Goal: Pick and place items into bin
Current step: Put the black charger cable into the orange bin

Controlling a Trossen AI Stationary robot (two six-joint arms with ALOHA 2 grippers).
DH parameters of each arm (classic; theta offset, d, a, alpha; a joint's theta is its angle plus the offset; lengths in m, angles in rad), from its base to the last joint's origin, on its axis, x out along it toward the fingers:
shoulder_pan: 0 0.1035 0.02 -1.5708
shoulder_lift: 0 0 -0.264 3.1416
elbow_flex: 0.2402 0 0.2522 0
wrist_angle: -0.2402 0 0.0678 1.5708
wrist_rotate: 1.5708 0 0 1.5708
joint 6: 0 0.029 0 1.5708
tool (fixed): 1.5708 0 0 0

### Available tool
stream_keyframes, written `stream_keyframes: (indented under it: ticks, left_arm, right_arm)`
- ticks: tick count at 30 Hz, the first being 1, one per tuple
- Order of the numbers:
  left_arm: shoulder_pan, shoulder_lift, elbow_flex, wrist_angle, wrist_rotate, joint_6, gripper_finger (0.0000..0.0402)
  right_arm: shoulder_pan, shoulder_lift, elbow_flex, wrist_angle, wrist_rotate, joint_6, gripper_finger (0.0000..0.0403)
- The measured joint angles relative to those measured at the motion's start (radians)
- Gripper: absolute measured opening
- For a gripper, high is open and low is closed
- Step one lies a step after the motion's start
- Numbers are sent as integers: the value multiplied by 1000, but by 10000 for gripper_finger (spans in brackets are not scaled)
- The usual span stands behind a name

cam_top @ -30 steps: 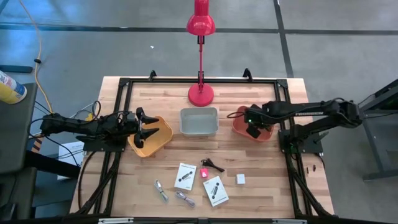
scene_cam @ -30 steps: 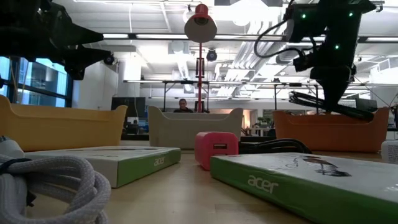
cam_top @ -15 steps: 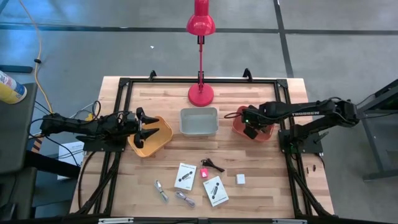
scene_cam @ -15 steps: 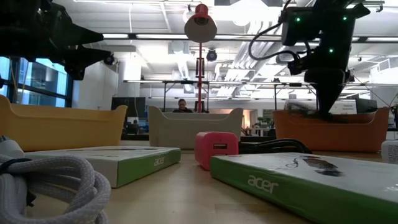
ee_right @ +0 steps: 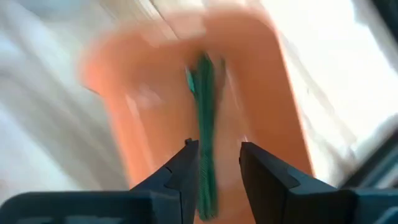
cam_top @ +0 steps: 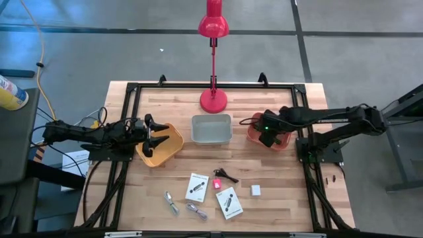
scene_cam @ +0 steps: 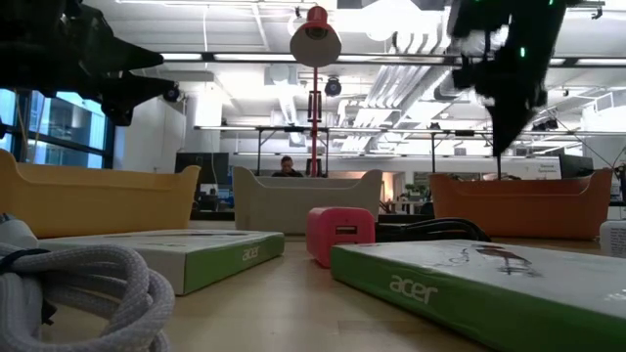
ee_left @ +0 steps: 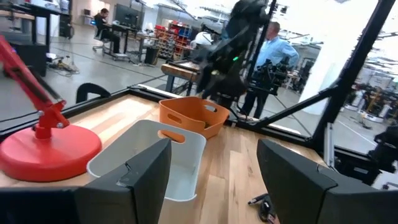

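Observation:
My right gripper (cam_top: 268, 139) hangs over the orange bin (cam_top: 252, 135), fingers pointing steeply down and open. In the right wrist view the green stick (ee_right: 204, 118) lies in the orange bin (ee_right: 143, 112), seen through the gap of my right gripper (ee_right: 216, 168). Near the front edge lie two white cards (cam_top: 196, 187) (cam_top: 229, 202), a pink cube (cam_top: 217, 184), a white cube (cam_top: 256, 190), a black cable (cam_top: 227, 175) and silvery bits (cam_top: 172, 201). My left gripper (cam_top: 151, 132) waits open and level over the yellow bin (cam_top: 165, 149).
A grey bin (cam_top: 211, 129) stands at the middle between the yellow and orange bins. A red lamp (cam_top: 213, 99) stands behind it at the far edge. A black frame runs round the table. Bare wood lies between the bins and the items.
My right gripper has risen out of the orange bin and tipped a little. It has let go of the green stick, which stays in the bin.

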Motion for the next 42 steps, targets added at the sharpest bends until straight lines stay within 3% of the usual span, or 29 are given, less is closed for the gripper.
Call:
stream_keyframes:
  ticks: [5,10,21,28,35,42]
  left_arm:
    - [0,0,0,17,-37,-37,227]
    - [0,0,0,2,9,-45,227]
    - [0,0,0,-1,24,-28,227]
    - [0,0,0,-56,26,-26,227]
    - [0,0,0,-100,27,-26,227]
    - [0,0,0,-128,29,-26,227]
  right_arm:
    - [107,-67,89,112,-96,-35,106]
    - [240,-81,94,312,-173,5,107]
    - [474,94,49,620,-166,128,107]
    - [533,277,49,724,-133,251,115]
    - [547,418,49,882,-132,327,149]
    - [547,520,49,888,-88,391,178]
